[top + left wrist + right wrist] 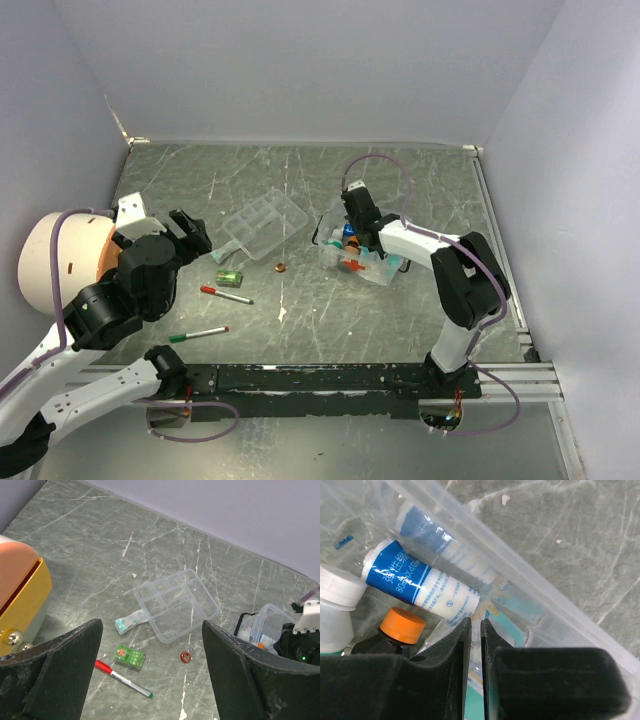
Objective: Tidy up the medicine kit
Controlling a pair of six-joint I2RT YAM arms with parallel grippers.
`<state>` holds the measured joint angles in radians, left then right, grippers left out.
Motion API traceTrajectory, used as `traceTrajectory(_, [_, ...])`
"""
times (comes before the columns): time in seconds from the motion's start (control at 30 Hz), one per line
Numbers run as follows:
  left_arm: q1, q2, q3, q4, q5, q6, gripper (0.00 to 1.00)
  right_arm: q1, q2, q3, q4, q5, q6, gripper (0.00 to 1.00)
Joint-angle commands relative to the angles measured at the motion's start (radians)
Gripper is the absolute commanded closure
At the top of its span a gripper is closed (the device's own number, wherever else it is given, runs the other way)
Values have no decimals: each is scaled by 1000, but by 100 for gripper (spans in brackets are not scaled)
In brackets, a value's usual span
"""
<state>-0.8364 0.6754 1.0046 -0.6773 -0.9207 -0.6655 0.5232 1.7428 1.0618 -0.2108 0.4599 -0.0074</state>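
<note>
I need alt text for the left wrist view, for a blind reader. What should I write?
A clear divided tray lies empty on the grey marbled table, framed by the two black fingers of the open left gripper. Near it lie a small green packet, a red-capped pen and a coppery disc; a clear box stands at the right.

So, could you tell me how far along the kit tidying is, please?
Partly. Done: bottles and bandage rolls sit in the clear box. In hand: the right gripper, nearly closed, is inside it. Remaining: the divided tray, green packet and patterned packet lie outside; the left gripper is open, empty.
</note>
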Motion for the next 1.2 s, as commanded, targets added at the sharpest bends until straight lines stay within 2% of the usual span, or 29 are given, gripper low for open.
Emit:
traceTrajectory(0.0, [4, -5, -4, 13, 0, 7, 9, -6, 27, -2, 32, 16, 6, 87])
traceTrajectory(0.13, [5, -4, -4, 13, 0, 4, 9, -6, -21, 11, -11, -12, 22, 84])
traceTrajectory(0.33, [4, -3, -3, 16, 5, 6, 9, -7, -65, 110, -254, -65, 99, 59])
traceTrajectory(0.4, [5, -4, -3, 15, 6, 8, 9, -9, -58, 123, -316, -108, 94, 55])
traceTrajectory(0.7, [5, -3, -5, 22, 6, 16, 9, -19, -60, 142, -440, -240, -80, 56])
traceTrajectory(0.83, [5, 4, -1, 15, 2, 13, 9, -53, -50, 191, -516, -377, -136, 54])
traceTrajectory(1.17, [6, 17, -3, 20, -3, 19, 9, -54, 25, 189, -530, -331, -170, 53])
